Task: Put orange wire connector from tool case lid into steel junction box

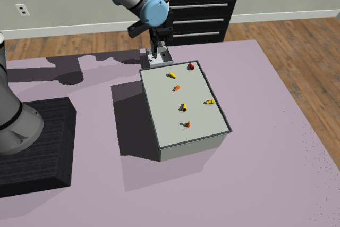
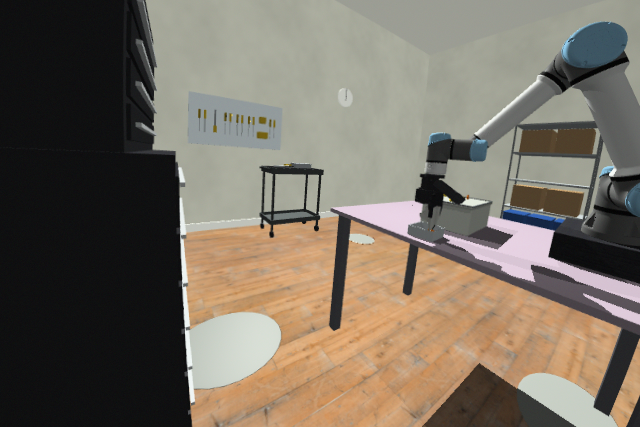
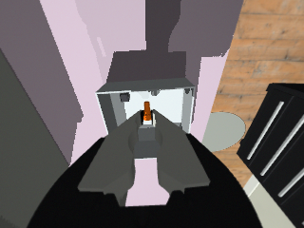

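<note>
My gripper (image 1: 154,56) (image 2: 430,226) (image 3: 147,110) is shut on an orange wire connector (image 3: 147,110) and reaches down into the open steel junction box (image 1: 168,59) (image 2: 419,231) (image 3: 110,111). The connector's tip shows as a small orange spot (image 1: 152,57) inside the box, low over the box's pale floor. The box stands just behind the far edge of the tool case's lid (image 1: 162,114). Two more orange connectors (image 1: 176,88) (image 1: 188,124) lie on the lid.
Three yellow connectors (image 1: 172,75) (image 1: 184,107) (image 1: 210,101) and a red one (image 1: 191,66) also lie on the lid. A black drawer cabinet (image 1: 203,5) stands behind the table. The arm's dark base block (image 1: 38,142) sits at the left.
</note>
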